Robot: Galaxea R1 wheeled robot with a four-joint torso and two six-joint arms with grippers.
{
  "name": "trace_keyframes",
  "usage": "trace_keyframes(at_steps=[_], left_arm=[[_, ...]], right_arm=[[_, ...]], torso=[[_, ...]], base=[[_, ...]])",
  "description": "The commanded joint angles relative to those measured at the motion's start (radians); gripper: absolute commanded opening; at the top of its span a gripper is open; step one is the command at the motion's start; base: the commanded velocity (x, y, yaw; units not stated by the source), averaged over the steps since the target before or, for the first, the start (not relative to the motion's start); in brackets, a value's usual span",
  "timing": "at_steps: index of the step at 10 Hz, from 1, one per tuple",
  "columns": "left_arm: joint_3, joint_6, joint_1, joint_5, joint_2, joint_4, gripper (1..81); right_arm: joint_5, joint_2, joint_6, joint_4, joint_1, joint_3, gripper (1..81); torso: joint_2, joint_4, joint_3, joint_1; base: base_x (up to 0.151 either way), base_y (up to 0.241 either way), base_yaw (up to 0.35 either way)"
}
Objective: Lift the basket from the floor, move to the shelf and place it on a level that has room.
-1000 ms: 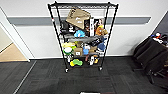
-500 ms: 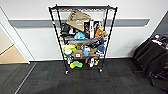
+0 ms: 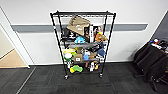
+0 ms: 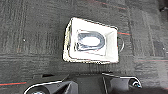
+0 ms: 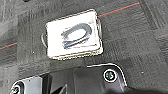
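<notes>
I see the basket resting on the floor, well inside the carpet, with a dark curved object lying in it. Ahead, the shelf stands against the wall; its top level is bare. How the jaws stand, I cannot tell.

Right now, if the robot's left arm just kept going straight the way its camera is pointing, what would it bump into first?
Probably the basket. The left wrist view looks down onto it as it sits on the floor, with a dark curved object lying inside. How far off it is cannot be judged, so this is only a likely guess.
</notes>
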Motion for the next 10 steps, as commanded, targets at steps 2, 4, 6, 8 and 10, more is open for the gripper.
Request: trace_keyframes(at_steps=[2,4,6,8,10], left_arm=[[-0.041,-0.017,-0.128,0.099,0.011,-0.019,81.1],[-0.044,-0.017,-0.155,0.113,0.009,-0.024,81.1],[-0.043,-0.017,-0.206,0.180,0.009,-0.023,81.1],[-0.043,-0.017,-0.256,0.251,0.014,-0.017,81.1],[-0.044,-0.016,-0.287,0.300,0.029,-0.009,81.1]], right_arm=[[-0.047,-0.010,0.001,0.013,0.060,-0.005,81.1],[-0.047,-0.015,0.009,0.024,0.066,-0.011,81.1],[-0.047,-0.017,0.009,0.025,0.075,-0.011,81.1],[-0.052,-0.026,0.007,0.018,0.080,-0.003,81.1],[-0.058,-0.035,0.007,0.016,0.083,0.014,81.1]], torso=[[-0.123,0.000,-0.106,0.079],[-0.183,0.000,-0.161,0.117],[-0.251,0.000,-0.225,0.161],[-0.320,0.000,-0.289,0.205],[-0.388,0.000,-0.259,0.248]], base=[[0.000,0.000,0.000],[0.000,0.000,0.000],[0.000,0.000,0.000],[0.000,0.000,0.000],[0.000,0.000,0.000]])
